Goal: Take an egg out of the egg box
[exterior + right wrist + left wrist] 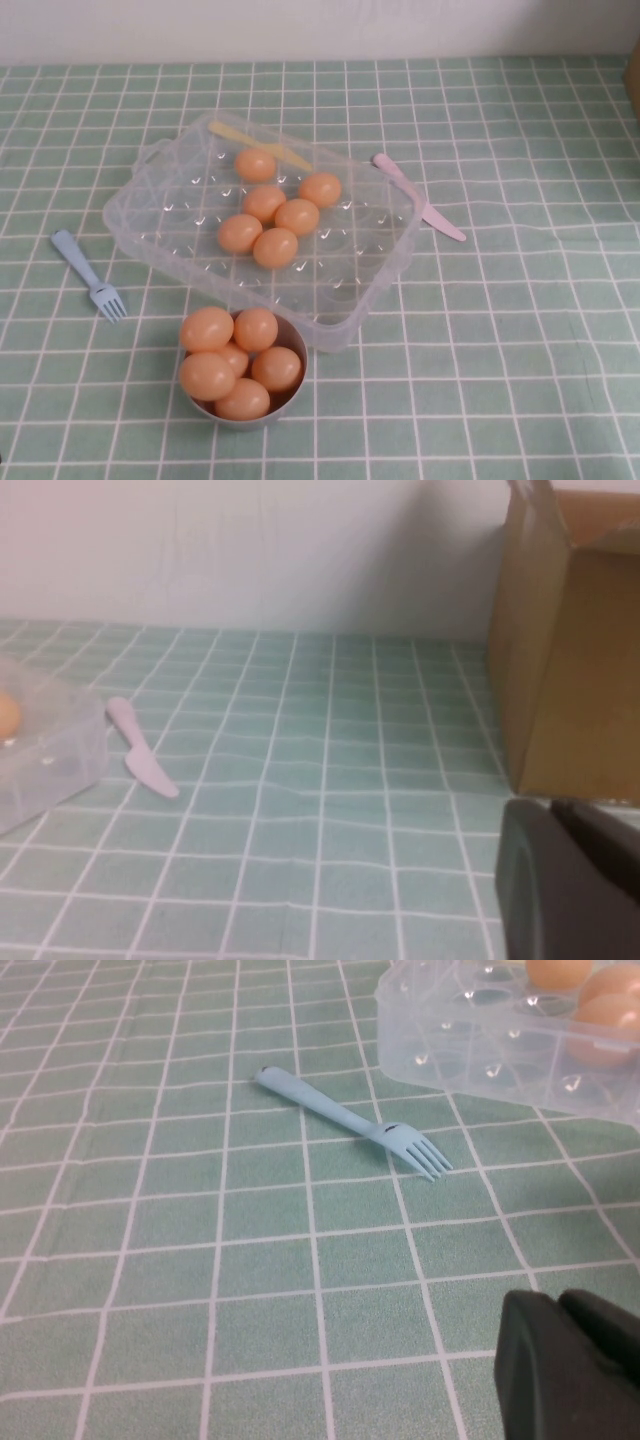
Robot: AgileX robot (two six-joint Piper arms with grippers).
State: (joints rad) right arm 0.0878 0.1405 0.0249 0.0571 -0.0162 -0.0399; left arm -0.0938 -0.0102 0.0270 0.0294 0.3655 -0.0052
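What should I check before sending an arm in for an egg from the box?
1. Eggs left in the egg box: ok, six sit in its wells; the nearest egg lies toward the bowl side.
2. Space above those eggs: ok, no lid or arm over them in the high view.
3. Grey bowl: not ok, already heaped with eggs and standing against the box's near edge.
4. Loose cutlery: ok, blue fork and pink knife lie on the cloth outside the box; a yellow utensil rests on the far rim.
5. Left gripper: fingers closed; parked low near the fork.
6. Right gripper: fingers closed; moving beside the cardboard box.
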